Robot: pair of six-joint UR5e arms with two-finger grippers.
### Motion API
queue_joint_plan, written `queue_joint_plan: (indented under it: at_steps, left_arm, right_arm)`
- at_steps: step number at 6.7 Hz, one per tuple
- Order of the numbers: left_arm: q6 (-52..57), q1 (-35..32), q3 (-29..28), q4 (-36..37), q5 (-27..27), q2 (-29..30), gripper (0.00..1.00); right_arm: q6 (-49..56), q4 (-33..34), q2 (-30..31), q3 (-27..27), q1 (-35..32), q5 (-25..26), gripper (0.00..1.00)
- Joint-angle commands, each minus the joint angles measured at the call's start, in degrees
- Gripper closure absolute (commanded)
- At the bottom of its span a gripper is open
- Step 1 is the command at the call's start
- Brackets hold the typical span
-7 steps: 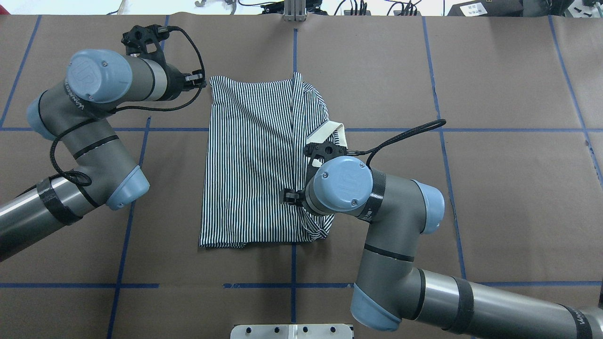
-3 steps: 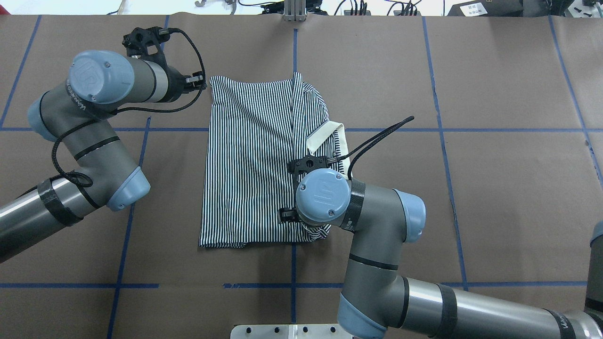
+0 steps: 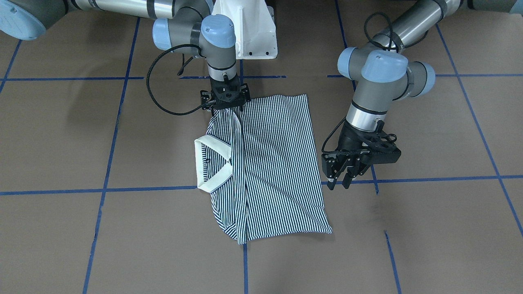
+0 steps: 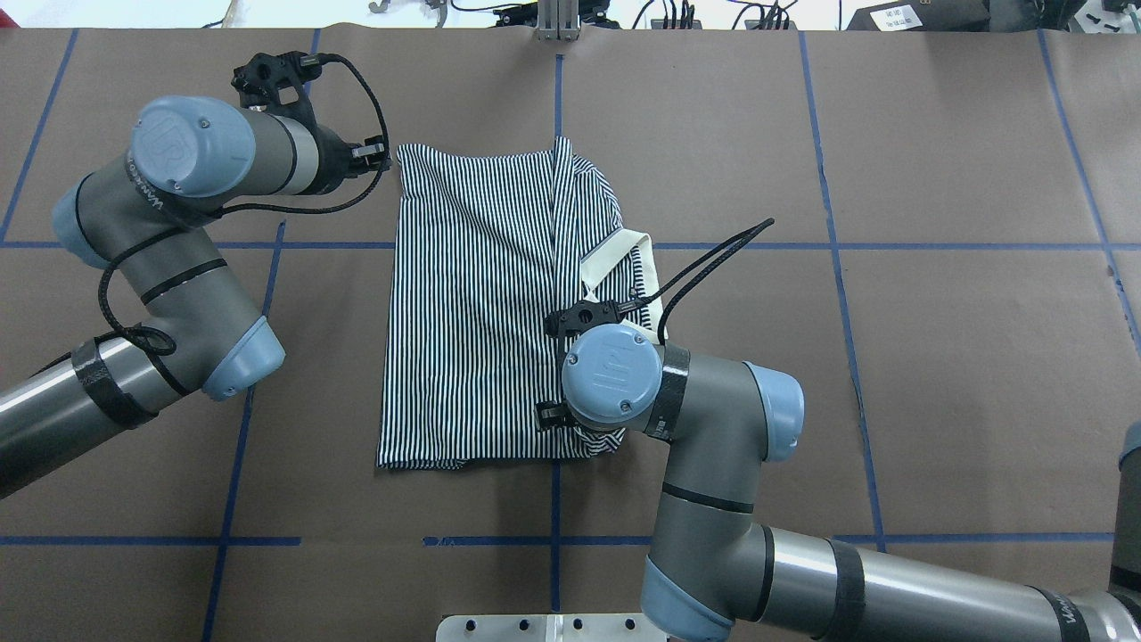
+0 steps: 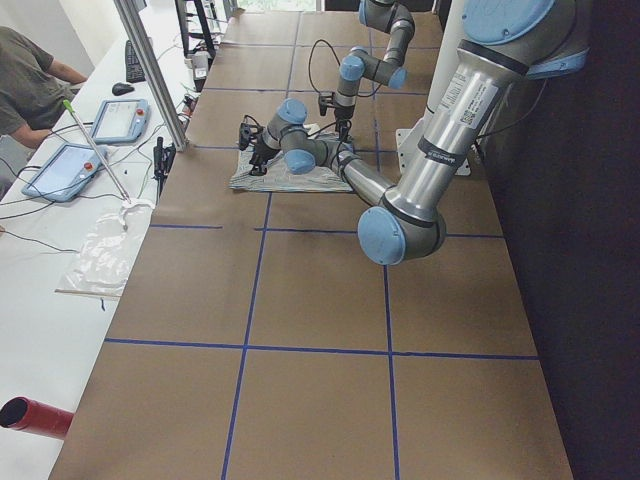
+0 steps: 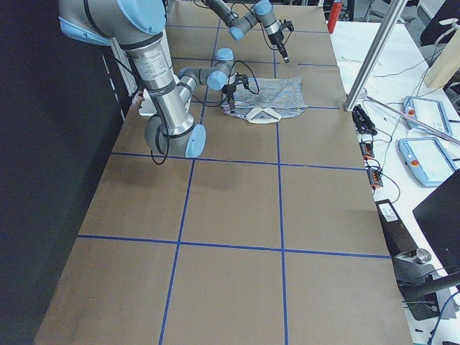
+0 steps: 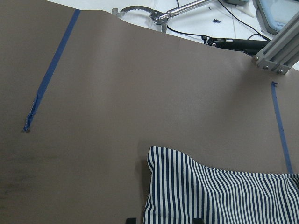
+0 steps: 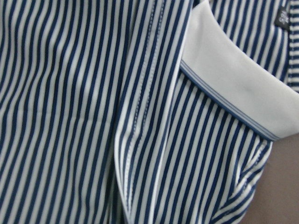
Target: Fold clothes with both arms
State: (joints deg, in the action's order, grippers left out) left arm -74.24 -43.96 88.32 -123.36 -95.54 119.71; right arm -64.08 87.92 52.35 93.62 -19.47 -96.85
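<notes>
The striped polo shirt lies flat on the brown table, its right side folded in and its cream collar on top. My left gripper hovers open beside the shirt's far left corner, touching nothing; that corner fills the bottom of the left wrist view. My right gripper points straight down onto the folded edge near the robot's side, fingertips sunk in the fabric. I cannot tell whether they pinch it. In the overhead view the right wrist hides them. Stripes and collar fill the right wrist view.
Blue tape lines grid the table. The white pedestal base stands at the robot's edge and an aluminium post at the far edge. A person sits at a side bench with tablets.
My right arm has come down over the shirt, its cable swinging along. The shirt and my left arm have stayed almost still.
</notes>
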Motion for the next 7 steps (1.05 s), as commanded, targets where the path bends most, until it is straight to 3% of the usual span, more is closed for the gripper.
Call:
queue_joint_plan:
  at_steps: [1, 3, 4, 5, 7]
  left_arm:
    - [-0.03, 0.02, 0.01, 0.05, 0.00, 0.00, 0.50]
    - [0.06, 0.02, 0.09, 0.05, 0.00, 0.00, 0.50]
    - [0.06, 0.02, 0.09, 0.05, 0.00, 0.00, 0.50]
    - [-0.02, 0.02, 1.14, 0.14, -0.09, 0.00, 0.50]
    - [0.15, 0.02, 5.26, 4.78, -0.09, 0.00, 0.50]
  right_arm:
    - [2.98, 0.76, 6.75, 6.00, -0.83, -0.35, 0.00]
    - [7.11, 1.11, 15.55, 14.54, -1.53, -0.62, 0.00]
    - [7.31, 1.38, 15.41, 14.75, -1.01, -0.36, 0.00]
    - [6.61, 1.46, 11.58, 13.01, -1.44, -0.10, 0.00]
    - [4.42, 0.94, -1.13, 1.03, -3.02, 0.17, 0.00]
